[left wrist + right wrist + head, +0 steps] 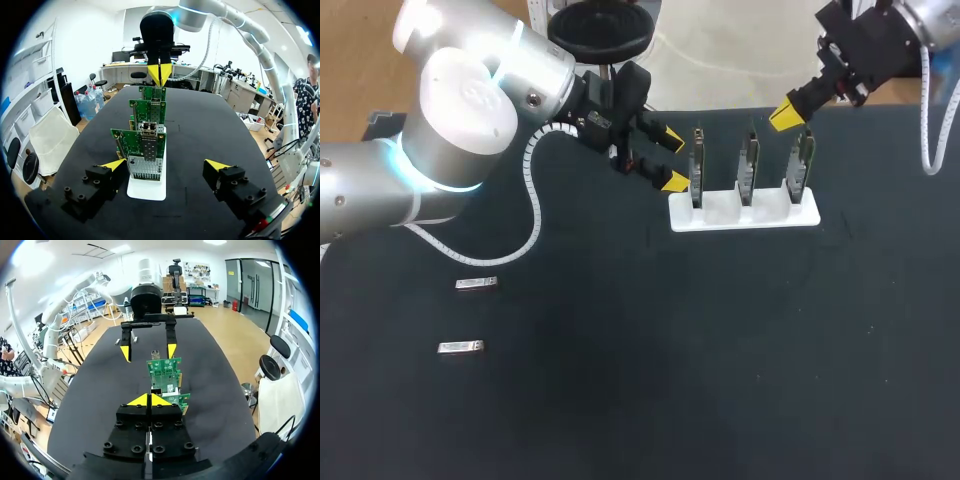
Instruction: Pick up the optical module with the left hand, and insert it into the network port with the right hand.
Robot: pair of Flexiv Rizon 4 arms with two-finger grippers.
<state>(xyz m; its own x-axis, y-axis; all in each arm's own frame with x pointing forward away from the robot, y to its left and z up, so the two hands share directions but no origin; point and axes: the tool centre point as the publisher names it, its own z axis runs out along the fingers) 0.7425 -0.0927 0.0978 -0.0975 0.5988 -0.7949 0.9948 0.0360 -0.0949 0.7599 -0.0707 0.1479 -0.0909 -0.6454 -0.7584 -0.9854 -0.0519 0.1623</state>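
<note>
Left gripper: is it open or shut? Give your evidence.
Open. In the left wrist view the left gripper has its yellow-tipped fingers wide apart, clamping nothing.

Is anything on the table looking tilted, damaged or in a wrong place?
Nothing stands out. The three green boards stand upright in the white holder, and the two optical modules lie flat on the table. The left tool is open and empty beside the boards, away from the modules.

The left arm (470, 100) is silver-white with a glowing blue joint ring and a white coiled cable (537, 215); the left claw (672, 161) and right claw (787, 117) are black, screw-studded, yellow-tipped.
</note>
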